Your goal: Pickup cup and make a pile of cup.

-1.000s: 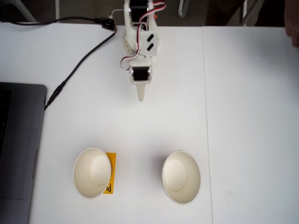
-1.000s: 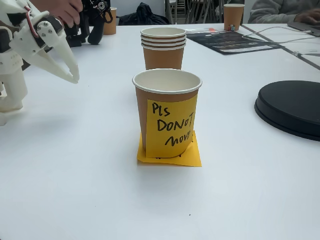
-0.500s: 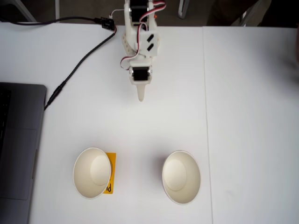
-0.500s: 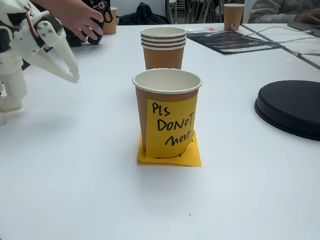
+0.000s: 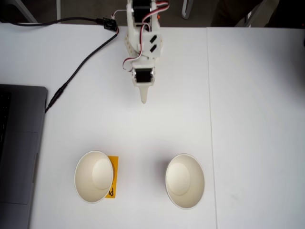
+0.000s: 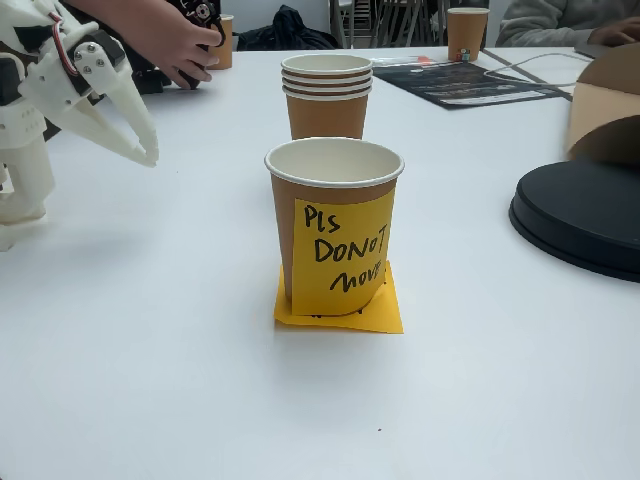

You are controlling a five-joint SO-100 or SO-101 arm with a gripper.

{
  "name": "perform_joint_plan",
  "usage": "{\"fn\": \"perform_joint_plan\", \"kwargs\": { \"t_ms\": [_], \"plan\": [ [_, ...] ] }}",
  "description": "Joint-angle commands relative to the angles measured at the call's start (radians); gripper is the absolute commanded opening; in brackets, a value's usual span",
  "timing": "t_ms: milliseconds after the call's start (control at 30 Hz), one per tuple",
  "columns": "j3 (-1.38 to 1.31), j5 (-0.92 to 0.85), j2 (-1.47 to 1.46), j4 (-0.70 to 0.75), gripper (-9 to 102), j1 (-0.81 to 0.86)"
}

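Seen from above in a fixed view, a paper cup and a stack of paper cups stand open side up near the front edge. The left cup [image 5: 94,176] stands on an orange sticky note [image 5: 113,177], and the stack on the right stands apart from it. In the side-on fixed view the near cup [image 6: 335,190] is brown outside and carries a handwritten note [image 6: 338,255]. Behind it stands a stack of about four cups. My gripper [image 5: 143,99] hangs well behind the cups, empty, its white fingers together, and is at the left [image 6: 150,155] in the side-on view.
A grey laptop [image 5: 19,152] lies at the left edge with a black cable [image 5: 78,67] running to the arm's base. A black round disc [image 6: 585,215], a brown cardboard piece [image 6: 605,100], another cup [image 6: 467,30] and a person's hand [image 6: 165,40] surround the area.
The arm and the cups have not moved. The person's hand has reached further right at the top left, and a brown cardboard piece has come in at the right edge.
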Motion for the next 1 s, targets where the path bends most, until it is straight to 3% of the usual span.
{"fn": "perform_joint_plan", "kwargs": {
  "t_ms": [0,533,967],
  "plan": [
    [-0.009,0.003,0.000,0.003,-7,0.008],
    [-0.296,0.005,-0.290,0.000,-6,-0.006],
    [-0.712,0.005,-0.657,0.003,-6,-0.002]
  ]
}}
